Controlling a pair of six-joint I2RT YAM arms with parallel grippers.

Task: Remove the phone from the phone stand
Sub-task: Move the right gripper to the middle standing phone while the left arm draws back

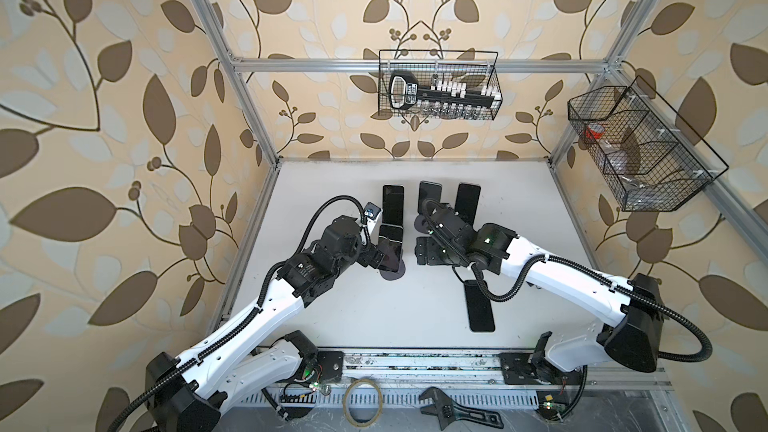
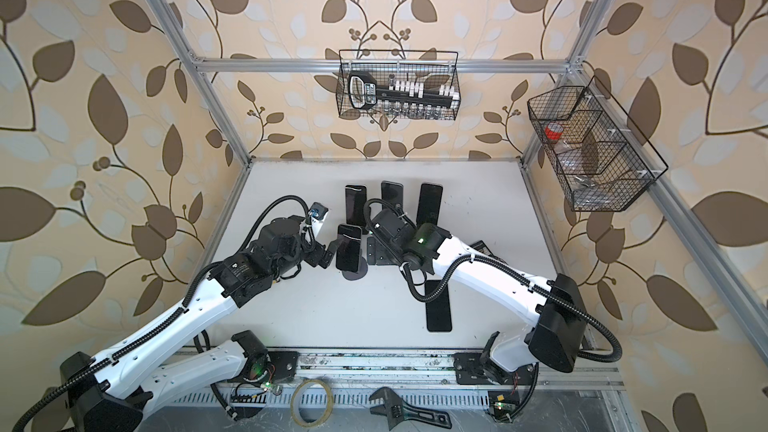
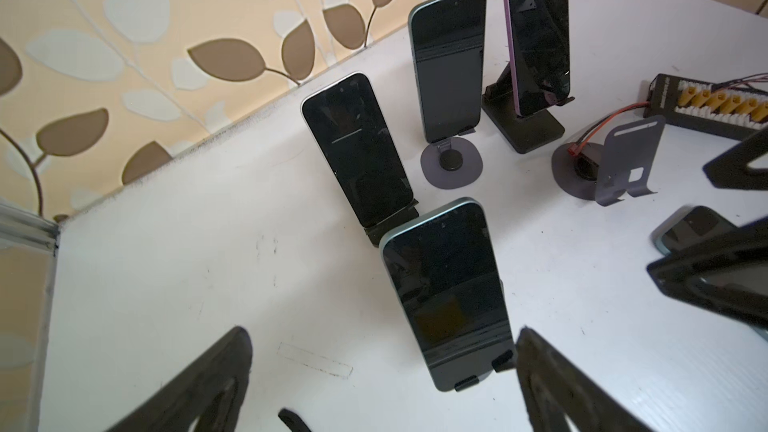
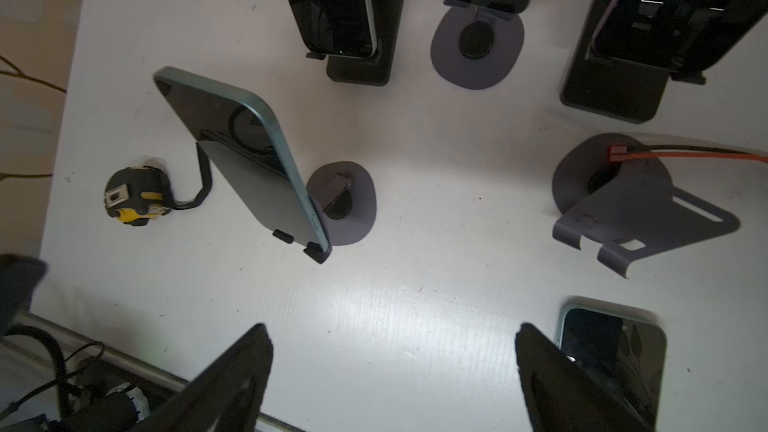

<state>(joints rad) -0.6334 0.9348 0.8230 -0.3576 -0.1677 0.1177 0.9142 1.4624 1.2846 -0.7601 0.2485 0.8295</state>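
The teal-edged smartphone with a dark screen (image 3: 449, 297) leans back in a grey metal stand with a round base (image 4: 345, 205). It stands on the white desk (image 1: 353, 317), nearer the arms than a row of three more phones in stands (image 3: 449, 64), as both top views show. The left hand (image 3: 382, 338) is raised beside this smartphone, facing its screen. Its black fingers (image 3: 208, 376) are spread wide and grip nothing. Both fingertips are still well away from the smartphone. The right hand (image 4: 392, 330) hangs over bare desk, with the smartphone's stand on one side and an empty grey metal stand (image 4: 640, 218) on the other. Its fingers are also wide apart and empty. A second dark phone (image 1: 480, 305) lies flat on the desk under the right arm's cable. A yellow-and-black tape measure (image 4: 133, 197) rests on the desk near the smartphone.
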